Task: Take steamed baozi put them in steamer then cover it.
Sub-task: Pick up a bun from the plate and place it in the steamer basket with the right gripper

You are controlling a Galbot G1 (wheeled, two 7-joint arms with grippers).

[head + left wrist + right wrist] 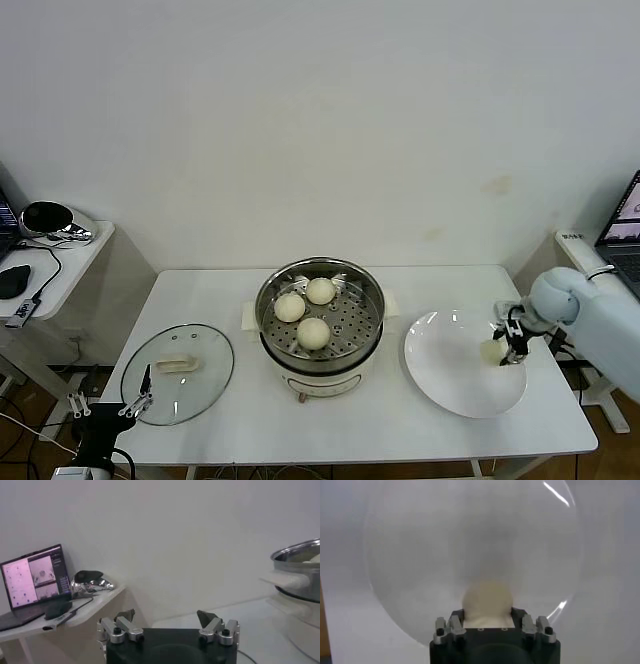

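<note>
While over plate [440, 385], right pincer [502, 350] around baozi [491, 351], steamer [320, 350] well apart.

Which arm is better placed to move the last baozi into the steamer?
Right. The right gripper is closed on the last baozi over the plate, beside the steamer. The left gripper sits open at the table's front-left edge by the lid.

A plain off-white wall [320, 120] fills the back of the room, with a few faint stains on its right part. In front of it stands a white worktop [220, 300]. At the left is a small white side table [70, 265] carrying a black mouse [13, 281], cables and an open laptop [35, 580].
</note>
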